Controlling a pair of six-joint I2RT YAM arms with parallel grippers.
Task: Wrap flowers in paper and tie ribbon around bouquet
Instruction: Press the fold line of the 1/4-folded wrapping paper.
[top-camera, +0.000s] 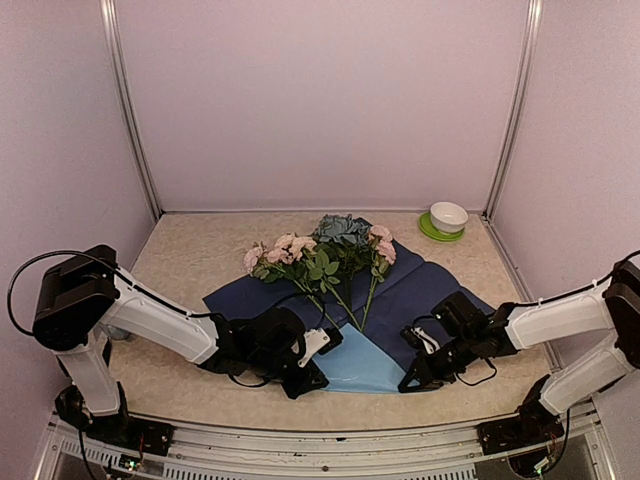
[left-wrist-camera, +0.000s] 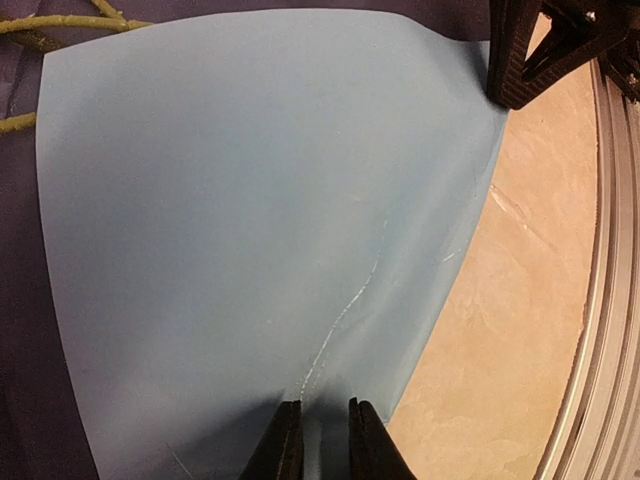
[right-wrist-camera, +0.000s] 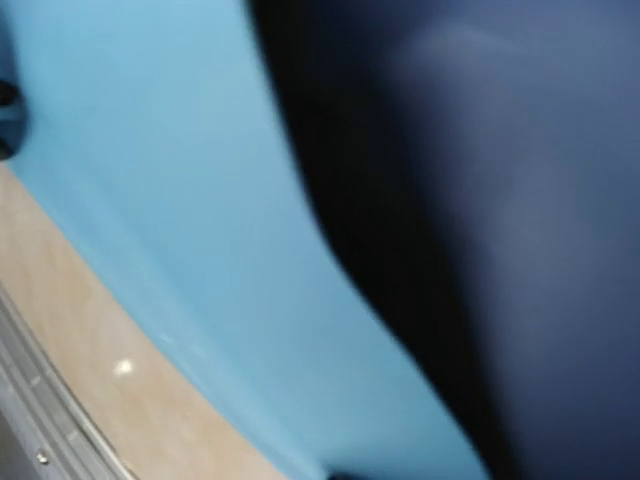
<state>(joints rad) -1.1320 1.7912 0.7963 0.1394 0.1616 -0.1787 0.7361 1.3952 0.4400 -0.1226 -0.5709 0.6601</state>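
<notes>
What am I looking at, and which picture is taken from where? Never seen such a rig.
Two robot arms stand on a table, each ending in a two-fingered claw. The wide picture looks down from above; the other two come from wrist cameras. Flowers lie on dark blue paper, its near corner folded over, lighter side up. Far right, a white bowl sits on a green plate. The left claw is part open at that flap; the right claw is shut at its edge, grip unclear.

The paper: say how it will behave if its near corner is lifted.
Likely floppy: the paper curves and shows a crease running to the left gripper. Probably light, a thin sheet, so a lifted flap may sag. The flowers lying on it may anchor its far part.
</notes>
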